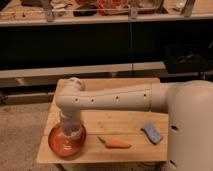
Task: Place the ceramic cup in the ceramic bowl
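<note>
The glossy orange-red ceramic bowl sits on the front left of the wooden table. My gripper points straight down over the bowl's right half, at the end of the white arm that reaches in from the right. A small pale whitish shape, the ceramic cup, shows at the gripper's tip inside the bowl's rim. The gripper hides most of it. I cannot tell whether the cup rests on the bowl's floor or hangs just above it.
An orange carrot-shaped piece lies near the table's front edge, right of the bowl. A light-blue sponge-like block lies at the right. Dark shelving with cluttered items stands behind the table.
</note>
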{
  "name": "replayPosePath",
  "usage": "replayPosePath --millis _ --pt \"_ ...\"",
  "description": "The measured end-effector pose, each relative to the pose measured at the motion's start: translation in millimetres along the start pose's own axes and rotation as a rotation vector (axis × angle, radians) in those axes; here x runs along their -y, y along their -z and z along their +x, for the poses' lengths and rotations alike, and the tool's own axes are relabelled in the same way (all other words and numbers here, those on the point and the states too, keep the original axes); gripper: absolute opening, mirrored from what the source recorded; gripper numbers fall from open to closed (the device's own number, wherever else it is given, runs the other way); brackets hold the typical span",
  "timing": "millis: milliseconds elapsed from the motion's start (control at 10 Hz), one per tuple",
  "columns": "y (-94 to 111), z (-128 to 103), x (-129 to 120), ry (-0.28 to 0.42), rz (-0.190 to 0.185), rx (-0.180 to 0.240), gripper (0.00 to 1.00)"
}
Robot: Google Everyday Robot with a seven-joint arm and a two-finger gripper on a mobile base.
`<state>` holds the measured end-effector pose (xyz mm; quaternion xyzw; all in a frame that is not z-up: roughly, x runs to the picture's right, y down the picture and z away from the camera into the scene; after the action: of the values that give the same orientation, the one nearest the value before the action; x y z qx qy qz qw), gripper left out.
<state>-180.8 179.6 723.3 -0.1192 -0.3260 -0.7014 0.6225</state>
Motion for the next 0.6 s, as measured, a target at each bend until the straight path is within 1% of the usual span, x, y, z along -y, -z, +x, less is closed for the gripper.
replayPosePath --millis 100,200,300,400,500,600 --pt "0.0 -0.3 -0.3 0.001 0.001 0.0 0.75" --pt "0.3 -0.8 -0.8 0.002 0.001 0.0 0.8" --pt "0.2 -1.0 -1.1 0.003 0.001 0.0 0.8" --pt "0.2 -1.3 -1.6 0.004 0.001 0.0 0.79" --pt "0.2 -1.4 -1.9 0.005 0.002 0.0 0.75" --pt "0.6 -1.6 -2.3 0.005 0.002 0.0 0.75"
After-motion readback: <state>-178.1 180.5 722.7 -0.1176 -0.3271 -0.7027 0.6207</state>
